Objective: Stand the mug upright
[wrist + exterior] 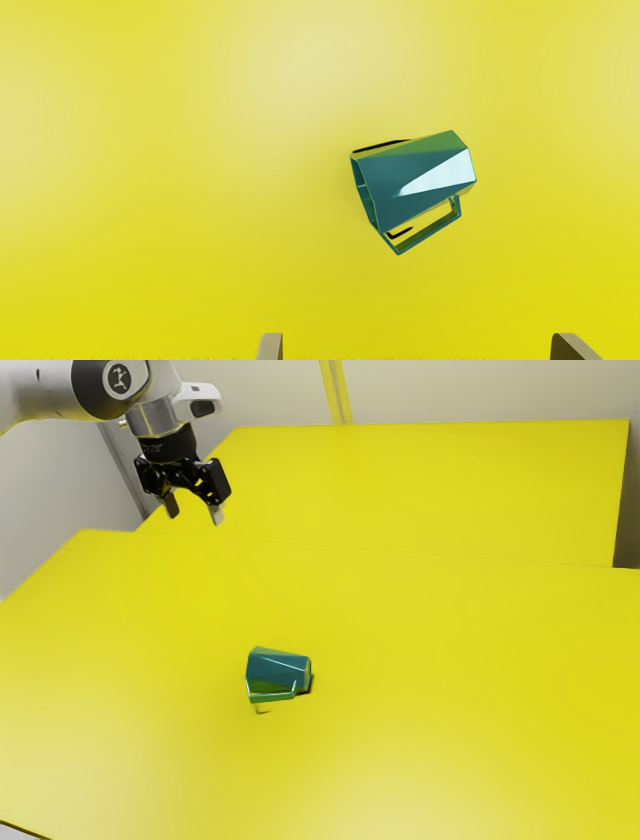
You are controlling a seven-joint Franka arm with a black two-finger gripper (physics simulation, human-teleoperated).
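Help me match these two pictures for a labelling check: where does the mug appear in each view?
Exterior view: the mug lies on its side on the yellow table, just below and left of the picture's middle.
Wrist view: the mug is beyond the open gripper, roughly in line with the gap between its fingertips.
Shared landmark: the mug's angular handle.

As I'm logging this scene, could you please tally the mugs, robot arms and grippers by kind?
Mug, teal, lying on its side: 1
Robot arm: 1
Gripper, black, open: 1
Total: 3
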